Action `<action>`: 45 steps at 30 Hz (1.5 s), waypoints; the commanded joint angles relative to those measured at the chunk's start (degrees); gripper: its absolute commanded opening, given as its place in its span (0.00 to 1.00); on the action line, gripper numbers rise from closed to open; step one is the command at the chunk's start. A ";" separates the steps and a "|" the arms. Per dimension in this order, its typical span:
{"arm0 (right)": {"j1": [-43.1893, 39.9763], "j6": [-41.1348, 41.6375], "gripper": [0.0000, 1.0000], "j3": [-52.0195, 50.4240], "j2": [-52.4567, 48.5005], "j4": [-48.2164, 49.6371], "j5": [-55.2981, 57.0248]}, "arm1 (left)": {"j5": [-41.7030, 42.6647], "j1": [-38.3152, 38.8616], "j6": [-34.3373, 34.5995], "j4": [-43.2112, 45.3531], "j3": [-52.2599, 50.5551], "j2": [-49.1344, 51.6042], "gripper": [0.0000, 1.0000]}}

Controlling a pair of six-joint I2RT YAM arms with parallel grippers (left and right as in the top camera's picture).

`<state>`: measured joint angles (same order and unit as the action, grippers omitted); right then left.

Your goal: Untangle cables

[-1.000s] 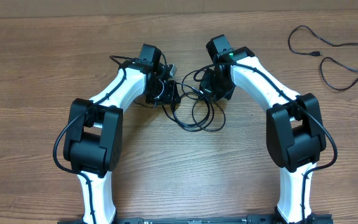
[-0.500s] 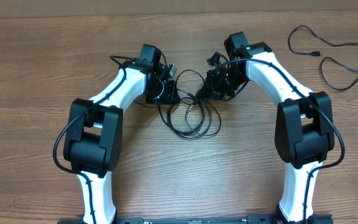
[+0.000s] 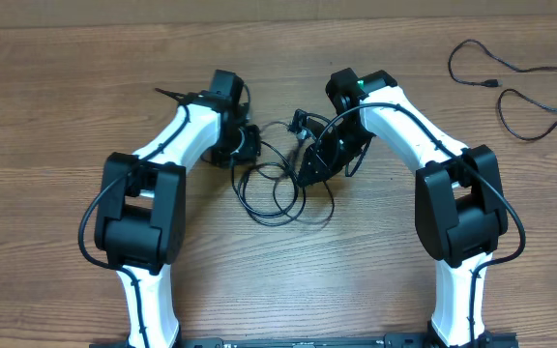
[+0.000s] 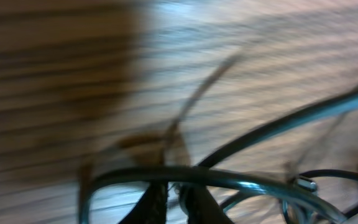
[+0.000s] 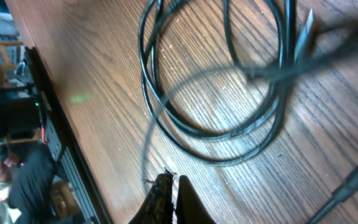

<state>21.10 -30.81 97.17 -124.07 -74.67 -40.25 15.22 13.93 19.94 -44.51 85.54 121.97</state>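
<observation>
The right claw point(image 5: 171, 188) is pressed together, cables point(image 5: 216, 135) looped beyond its tips. The left claw point(image 4: 173, 208) is nearly shut.

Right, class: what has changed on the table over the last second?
The right gripper swung outward, then came back inward and nearer the base; the left gripper drew slightly left. The tangled cables slid left and toward the base. The separate cable far right stayed put.

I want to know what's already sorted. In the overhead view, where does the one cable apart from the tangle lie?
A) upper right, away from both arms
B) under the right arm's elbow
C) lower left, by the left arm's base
A: the separate cable lies alone at the upper right, far from the tangle at centre.
</observation>
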 commanded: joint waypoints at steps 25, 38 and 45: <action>16.28 67.12 0.19 0.52 0.61 25.81 41.70 | 4.31 -7.15 1.66 -1.31 -0.15 -1.14 0.16; 16.55 70.25 0.20 -4.15 0.61 29.77 37.81 | 4.33 -7.15 1.68 -1.29 -0.15 -1.14 0.16; 14.99 70.20 0.04 -4.22 0.61 29.09 37.70 | 4.31 -7.15 1.68 -1.31 -0.15 -1.14 0.15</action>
<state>37.43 39.18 93.25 -124.07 -44.75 -2.81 19.07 6.66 22.35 -45.84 85.54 121.86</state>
